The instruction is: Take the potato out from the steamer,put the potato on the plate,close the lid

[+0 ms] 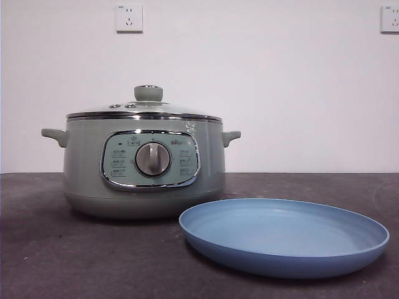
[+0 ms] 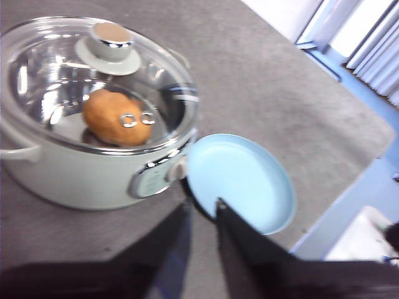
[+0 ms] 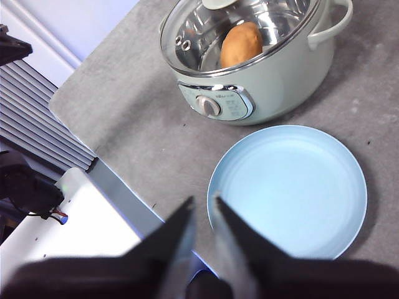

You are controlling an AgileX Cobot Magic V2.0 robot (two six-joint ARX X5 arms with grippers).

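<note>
The sage-green steamer (image 1: 143, 168) stands on the dark table with its glass lid (image 1: 144, 111) on; the green knob (image 1: 148, 93) is on top. The orange-brown potato (image 2: 114, 117) lies inside, seen through the glass, also in the right wrist view (image 3: 241, 44). The empty light-blue plate (image 1: 283, 235) lies in front of the steamer to its right. My left gripper (image 2: 202, 208) hovers high over the table near the plate's edge (image 2: 240, 180), jaws nearly together and empty. My right gripper (image 3: 201, 205) hovers high beside the plate (image 3: 290, 190), jaws nearly together and empty. Neither gripper shows in the front view.
The table's edge (image 3: 93, 156) runs close to the plate and steamer. A white wall with two sockets (image 1: 129, 18) stands behind. A white device with cables (image 3: 37, 205) sits beyond the table edge.
</note>
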